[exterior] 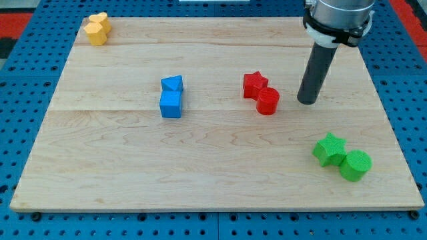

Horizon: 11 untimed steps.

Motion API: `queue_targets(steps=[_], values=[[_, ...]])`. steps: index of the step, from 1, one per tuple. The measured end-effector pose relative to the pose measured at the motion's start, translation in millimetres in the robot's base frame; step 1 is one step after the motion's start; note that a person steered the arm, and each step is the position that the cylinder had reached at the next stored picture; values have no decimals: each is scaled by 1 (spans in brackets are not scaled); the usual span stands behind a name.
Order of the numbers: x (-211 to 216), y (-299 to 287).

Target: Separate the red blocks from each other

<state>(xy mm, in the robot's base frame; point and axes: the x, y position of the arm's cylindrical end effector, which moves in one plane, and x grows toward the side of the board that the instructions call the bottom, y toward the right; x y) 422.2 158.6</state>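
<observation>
A red star block (pixel 254 85) and a red cylinder (pixel 268 101) sit touching each other right of the board's middle, the cylinder to the lower right of the star. My tip (pixel 307 101) rests on the board just right of the red cylinder, a small gap apart from it. The dark rod rises from the tip toward the view's top right.
A blue pair, one block (pixel 172 84) above a blue cube (pixel 171 105), sits left of centre. Two yellow blocks (pixel 97 29) lie at the top left corner. A green star (pixel 329 148) and a green cylinder (pixel 355 165) sit at the lower right. The wooden board (pixel 213 167) lies on blue pegboard.
</observation>
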Motion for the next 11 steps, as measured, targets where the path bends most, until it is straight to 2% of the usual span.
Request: queue_targets(steps=[3, 6, 7, 8, 9, 11], values=[[-11, -21], [-51, -192], [-62, -233], [-66, -234], [-66, -205], [-59, -77]])
